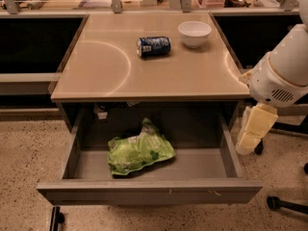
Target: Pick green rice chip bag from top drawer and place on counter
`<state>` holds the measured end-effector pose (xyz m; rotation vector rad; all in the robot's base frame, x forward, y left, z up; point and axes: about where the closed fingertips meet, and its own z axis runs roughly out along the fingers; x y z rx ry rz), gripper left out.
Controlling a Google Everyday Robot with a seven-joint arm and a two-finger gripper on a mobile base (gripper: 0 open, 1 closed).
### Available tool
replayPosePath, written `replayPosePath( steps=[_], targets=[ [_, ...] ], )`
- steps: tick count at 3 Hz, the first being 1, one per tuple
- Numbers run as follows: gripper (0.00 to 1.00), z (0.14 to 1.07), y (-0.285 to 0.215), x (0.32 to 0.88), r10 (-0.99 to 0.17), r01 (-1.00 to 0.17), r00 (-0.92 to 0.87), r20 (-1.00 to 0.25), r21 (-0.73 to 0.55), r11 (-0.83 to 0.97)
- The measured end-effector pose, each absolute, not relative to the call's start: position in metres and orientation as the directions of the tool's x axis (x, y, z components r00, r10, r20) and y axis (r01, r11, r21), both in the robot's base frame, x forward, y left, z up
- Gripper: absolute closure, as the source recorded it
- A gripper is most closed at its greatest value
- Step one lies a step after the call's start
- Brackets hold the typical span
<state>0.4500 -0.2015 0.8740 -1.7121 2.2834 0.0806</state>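
The green rice chip bag lies crumpled on the floor of the open top drawer, left of its middle. The drawer is pulled out under the beige counter. My gripper hangs pointing down at the right, just outside the drawer's right wall and below the counter's front right corner. It is well to the right of the bag and holds nothing that I can see. The white arm rises from it at the right edge.
A blue soda can lies on its side on the counter, with a white bowl to its right. Chair casters stand on the speckled floor at the lower right. Dark openings flank the counter on both sides.
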Motion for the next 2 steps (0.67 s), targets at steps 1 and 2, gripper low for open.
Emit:
replayPosePath(
  steps=[1,2],
  targets=[
    [0.00,0.865,-0.201,0.450,-0.913,-0.939,-0.272,-0.303,-0.123,0.321],
    [0.00,0.826,-0.179,0.456,-0.867,-0.942,-0.262,-0.423,-0.081,0.324]
  ],
)
